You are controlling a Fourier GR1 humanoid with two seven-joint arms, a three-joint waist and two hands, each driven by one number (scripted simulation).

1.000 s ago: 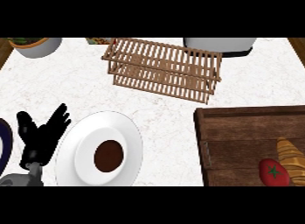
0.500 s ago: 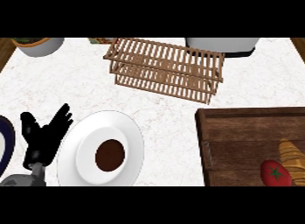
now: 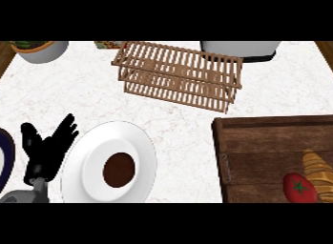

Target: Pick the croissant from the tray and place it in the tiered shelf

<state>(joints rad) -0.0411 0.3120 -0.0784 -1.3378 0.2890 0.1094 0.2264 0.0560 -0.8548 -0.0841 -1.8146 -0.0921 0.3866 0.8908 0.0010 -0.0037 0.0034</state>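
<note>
A golden croissant (image 3: 322, 174) lies in the wooden tray (image 3: 267, 143) at the lower right, close to the tray's right side. Beside it in the tray sits a red tomato (image 3: 300, 188), touching or nearly touching it. The slatted wooden tiered shelf (image 3: 179, 75) stands at the back centre of the counter. My left hand (image 3: 47, 148) rests open at the lower left, fingers up, far from the tray. My right hand shows nowhere.
A white plate (image 3: 91, 157) with a brown round item (image 3: 119, 169) lies next to my left hand. A dark-rimmed plate (image 3: 0, 162) is cut by the left edge. A potted plant (image 3: 39, 49) and a white appliance (image 3: 241, 49) stand at the back.
</note>
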